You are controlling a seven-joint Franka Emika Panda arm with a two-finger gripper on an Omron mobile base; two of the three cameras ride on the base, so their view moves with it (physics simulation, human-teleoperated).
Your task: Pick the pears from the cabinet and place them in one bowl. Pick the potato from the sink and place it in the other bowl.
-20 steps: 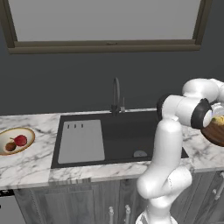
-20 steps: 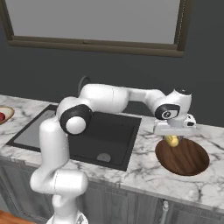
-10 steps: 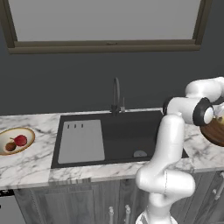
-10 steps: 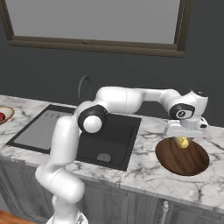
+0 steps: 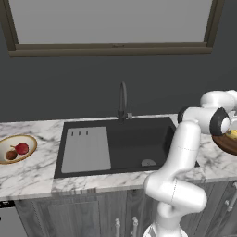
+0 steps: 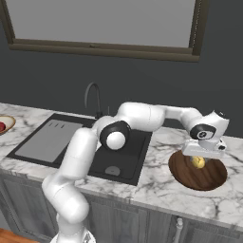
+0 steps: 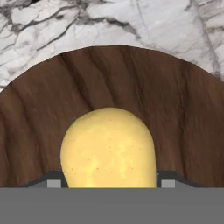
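My gripper point(image 6: 203, 157) is shut on the pale-yellow potato point(image 6: 199, 162), holding it low over the darker brown-rimmed bowl point(image 6: 190, 174) on the counter right of the sink point(image 6: 52, 142). In the hand view the potato point(image 7: 108, 148) sits between my fingertips point(image 7: 53, 182) with the bowl's dark wood point(image 7: 179, 109) right behind it. Far left, the cream-tan bowl point(image 5: 6, 160) holds the red pear point(image 5: 21, 148) and the brown pear point(image 5: 11, 155). The cabinet is below the counter.
The black sink basin point(image 5: 139, 143) with its ribbed drainboard point(image 5: 85, 149) and dark curved tap point(image 5: 122, 99) lies between the two bowls. A dark wall with a framed window point(image 5: 111, 23) runs behind the marble counter point(image 5: 32, 173).
The arm has carried the potato to the right and down, from above the bowl's far edge to low over its middle. The grip has not changed.
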